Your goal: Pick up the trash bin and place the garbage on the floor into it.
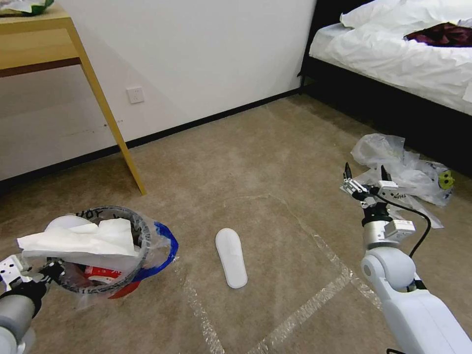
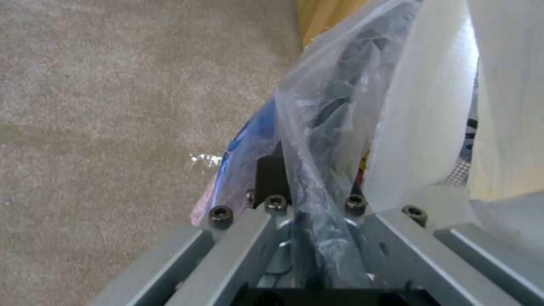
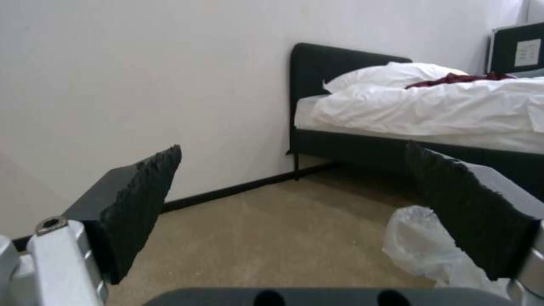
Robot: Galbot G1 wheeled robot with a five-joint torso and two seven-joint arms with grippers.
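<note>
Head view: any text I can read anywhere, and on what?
Trash bin liner, held by the left tool: black letters at the rim, too distorted to read.
Plastic bags beyond the open right tool: black print, too small.
Wall socket: no text.

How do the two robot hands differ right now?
The left gripper is shut on the rim of the trash bin, low beside it; the right gripper is open, holding nothing. The left points at the bin, the right toward clear plastic bags. Both have black fingertips.
</note>
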